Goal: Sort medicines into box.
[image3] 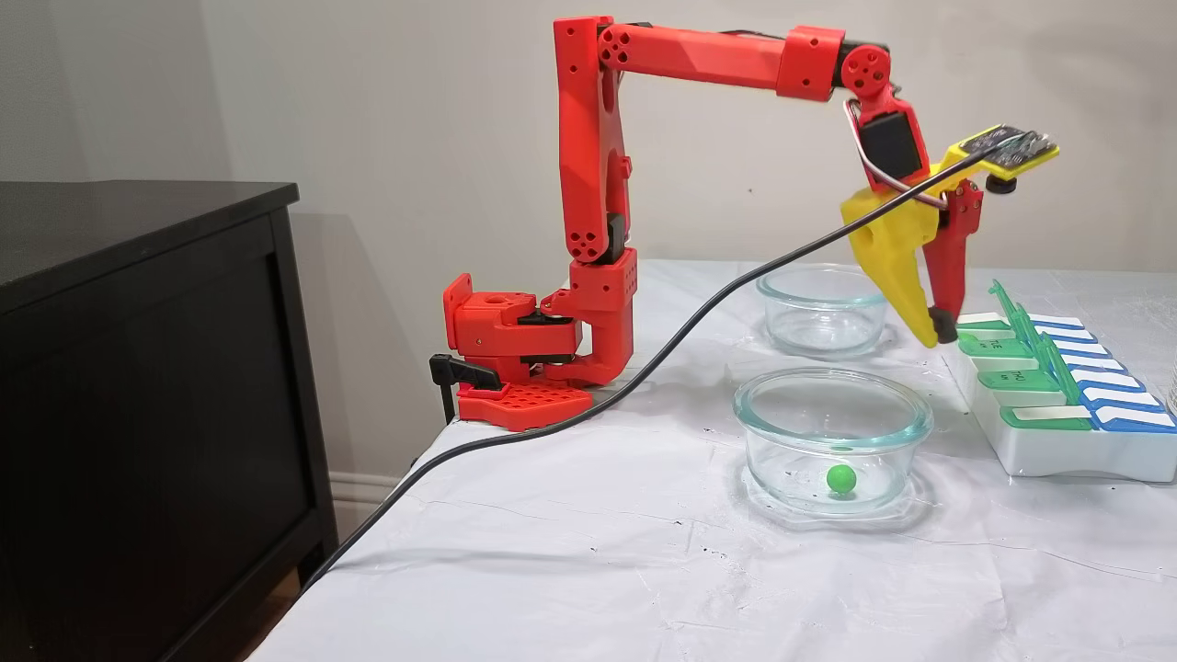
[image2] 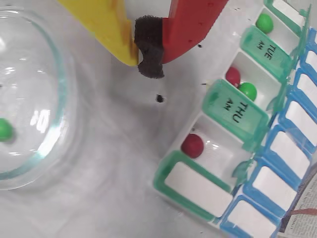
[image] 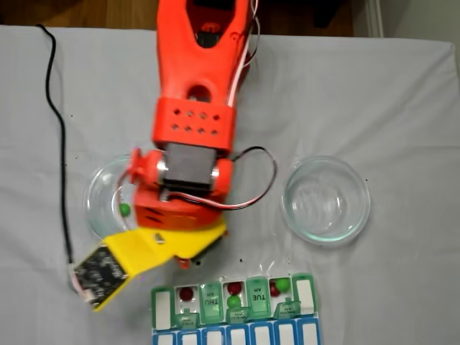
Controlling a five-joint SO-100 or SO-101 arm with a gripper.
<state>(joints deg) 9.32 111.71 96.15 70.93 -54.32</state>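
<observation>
The gripper (image2: 148, 52) is seen closed with nothing between its yellow and red fingers, whose tips meet at a black foam pad (image2: 149, 47). In a fixed view the gripper (image3: 938, 326) is held above the white tablecloth (image3: 598, 552), just short of the near edge of the pill organizer (image3: 1057, 441).

In the wrist view the pill organizer (image2: 198, 191) is placed to the right of and below the fingertips. Three open cells are shown there: the one closest to the tips holds a red ball (image2: 233, 76) touching a green ball (image2: 247, 91); farther down a single red ball (image2: 192, 146) is seen; at the upper right a green ball (image2: 264, 23) is seen. The THU lid (image2: 233, 109) and the TUE lid (image2: 265, 52) are shut between these cells.

One green ball (image2: 5, 129) is left in a glass dish (image2: 59, 89) to the left of the gripper in the wrist view, well apart from the tips. A second glass dish (image3: 821, 313) is seen behind the gripper in a fixed view. A small black speck (image2: 159, 98) lies on the cloth just below the fingertips
</observation>
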